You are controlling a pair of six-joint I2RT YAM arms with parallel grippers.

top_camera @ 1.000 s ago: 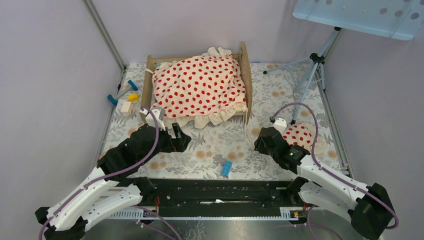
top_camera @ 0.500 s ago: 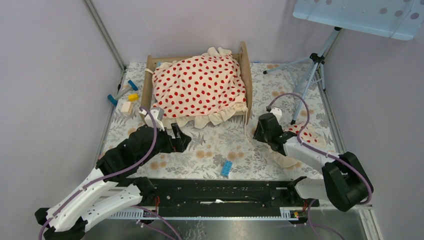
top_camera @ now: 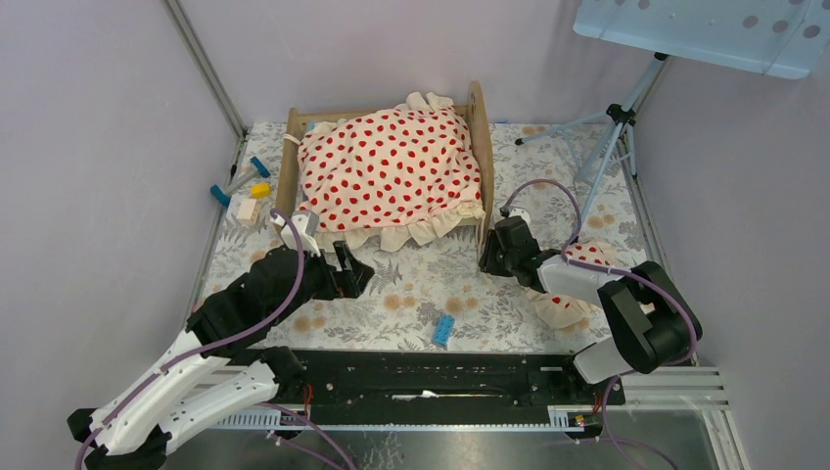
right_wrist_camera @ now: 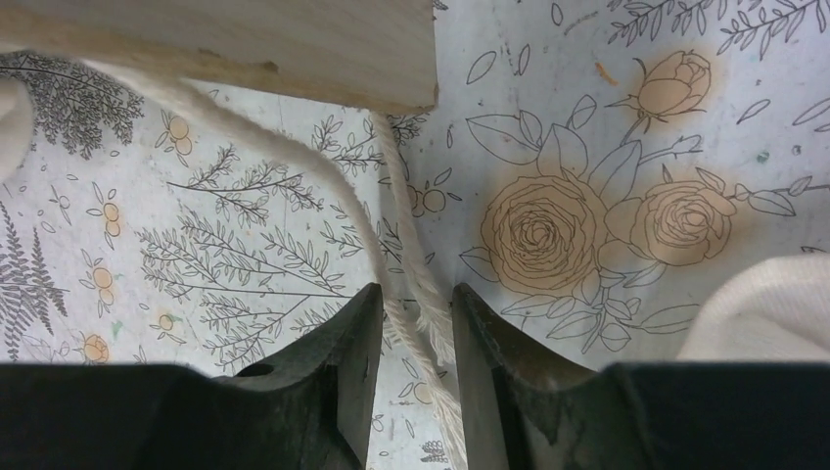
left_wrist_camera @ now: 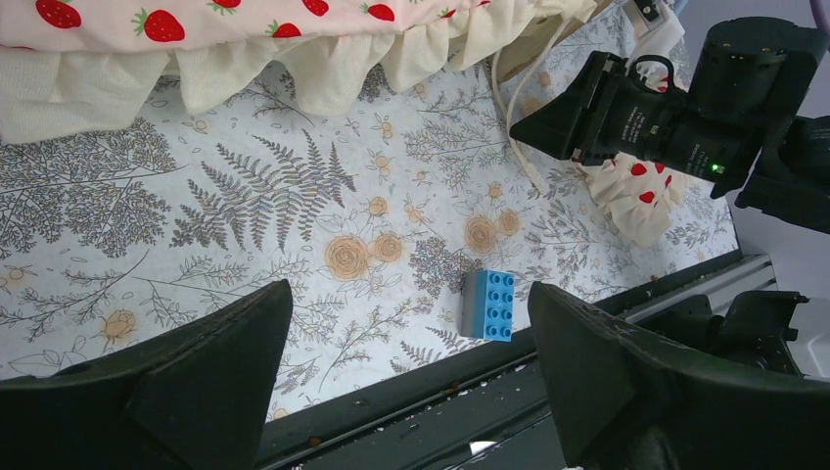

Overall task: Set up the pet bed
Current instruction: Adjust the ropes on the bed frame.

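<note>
The pet bed (top_camera: 479,137), a light-wood frame, stands at the back of the mat under a cream red-dotted blanket (top_camera: 391,171). My right gripper (top_camera: 486,262) sits low at the bed's front right leg (right_wrist_camera: 245,44). In the right wrist view this gripper (right_wrist_camera: 416,294) is open only a little, and a white cord (right_wrist_camera: 391,196) runs between its jaws. The small dotted pillow (top_camera: 566,308) lies on the mat beside the right arm. My left gripper (left_wrist_camera: 409,294) hovers wide open and empty in front of the blanket's ruffle.
A blue brick (top_camera: 444,330) lies near the mat's front edge, seen between the left fingers (left_wrist_camera: 489,305). Small toy pieces (top_camera: 245,191) sit left of the bed. A tripod (top_camera: 607,137) stands at the back right. A black rail (top_camera: 421,377) borders the front.
My right arm has swung left, away from the pillow, to the bed's front right corner, leaving the pillow on the mat. The left arm has barely moved.
</note>
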